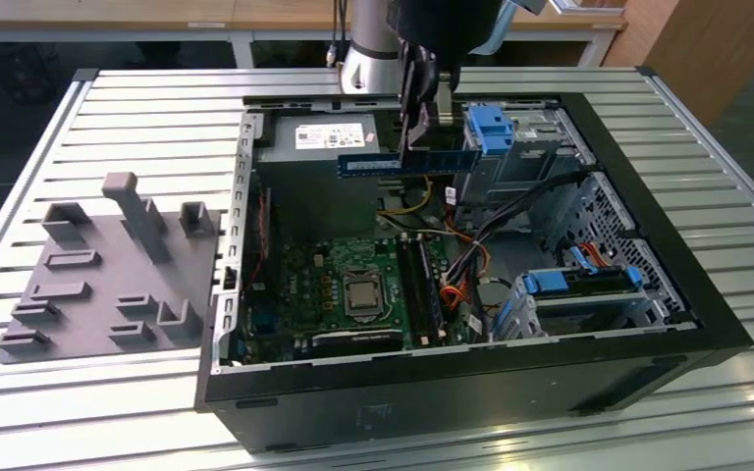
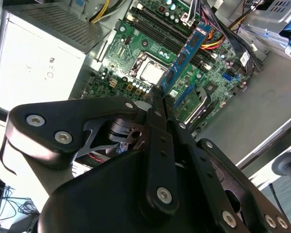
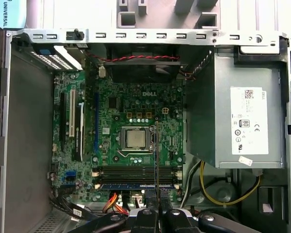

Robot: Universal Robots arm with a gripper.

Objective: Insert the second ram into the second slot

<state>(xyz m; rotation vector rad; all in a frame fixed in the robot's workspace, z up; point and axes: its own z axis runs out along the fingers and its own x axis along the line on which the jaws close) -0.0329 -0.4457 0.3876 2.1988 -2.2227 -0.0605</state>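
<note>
Silver table [image 1: 129, 98] holds an open computer case [image 1: 691, 294]. Upper middle of the exterior view, the gripper [image 1: 419, 137] holds the second ram [image 1: 370, 165] high above the slots [image 1: 416, 280]. Second wrist view: jaws clamped on it. First wrist view: it hangs edge-on. I think this is the carrying step; it needs lining up with a free slot.

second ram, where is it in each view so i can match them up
Exterior view: the ram hangs level in the gripper, over the open case.
Second wrist view: the ram juts out from the gripper, over the motherboard.
First wrist view: the ram is edge-on, a thin line beside the socket.
Shared landmark: the CPU socket.
</note>
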